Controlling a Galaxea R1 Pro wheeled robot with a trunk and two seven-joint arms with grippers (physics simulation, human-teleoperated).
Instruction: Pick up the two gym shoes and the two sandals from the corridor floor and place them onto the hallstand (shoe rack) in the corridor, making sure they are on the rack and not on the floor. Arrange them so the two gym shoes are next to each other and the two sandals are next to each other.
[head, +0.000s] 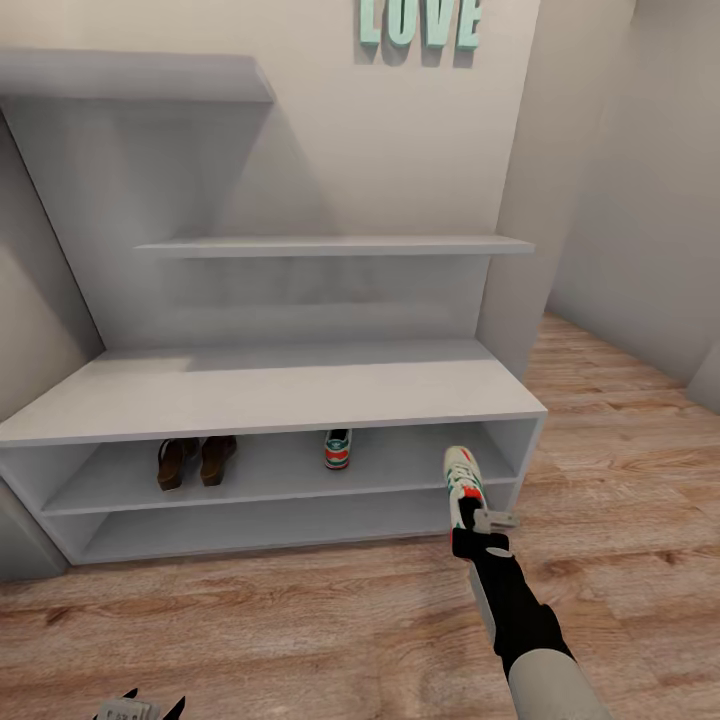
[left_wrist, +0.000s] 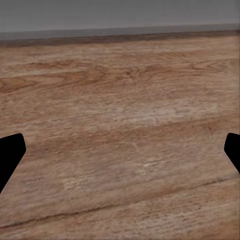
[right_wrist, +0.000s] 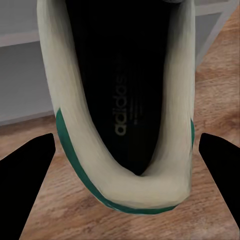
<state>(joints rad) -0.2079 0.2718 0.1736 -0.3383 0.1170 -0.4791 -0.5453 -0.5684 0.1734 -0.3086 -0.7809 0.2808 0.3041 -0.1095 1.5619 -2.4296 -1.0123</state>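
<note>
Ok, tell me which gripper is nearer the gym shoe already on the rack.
Right. The right gripper holds the second gym shoe in front of the shelf, right of the shelved gym shoe. The left gripper hangs low over the floor, farther away.

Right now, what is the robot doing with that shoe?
The robot's right tool is holding a white-and-green gym shoe in front of the hallstand, near its right end. The other gym shoe already sits on the upper open shelf, and the two brown sandals stand side by side further left on that shelf. The left tool hangs open over the wooden floor, holding nothing.
</note>
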